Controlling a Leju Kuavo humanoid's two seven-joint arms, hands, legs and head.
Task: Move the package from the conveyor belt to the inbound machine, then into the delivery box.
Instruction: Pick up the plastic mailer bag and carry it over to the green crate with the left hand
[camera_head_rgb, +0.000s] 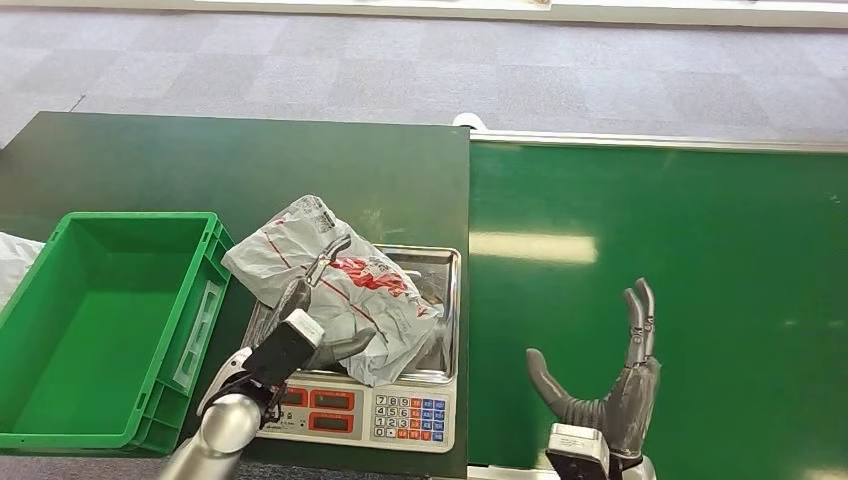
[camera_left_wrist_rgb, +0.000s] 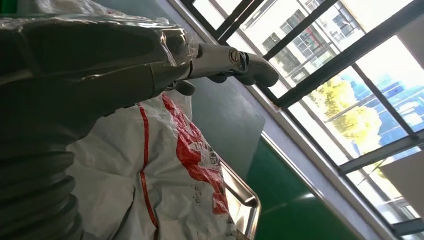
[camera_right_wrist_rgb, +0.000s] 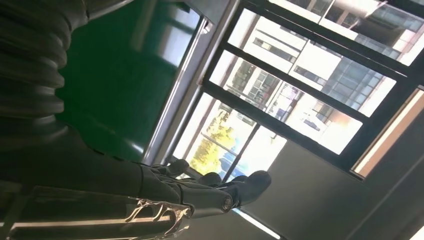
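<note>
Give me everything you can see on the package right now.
The package is a soft, crinkled white plastic mailer bag with red printing and thin red lines, plus a printed label near its far corner. It lies slumped across the steel pan of the scale, its far corner hanging past the pan's edge toward the green bin. The left hand is open above the bag's near left side; it does not grip it. The right hand is apart, spread over the belt.

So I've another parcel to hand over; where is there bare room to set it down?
Free: the whole green bin left of the scale; the belt beyond the open right robot hand; the dark table behind the bin. Crowded: the scale's tray, where the package lies with the left robot hand above it.
</note>
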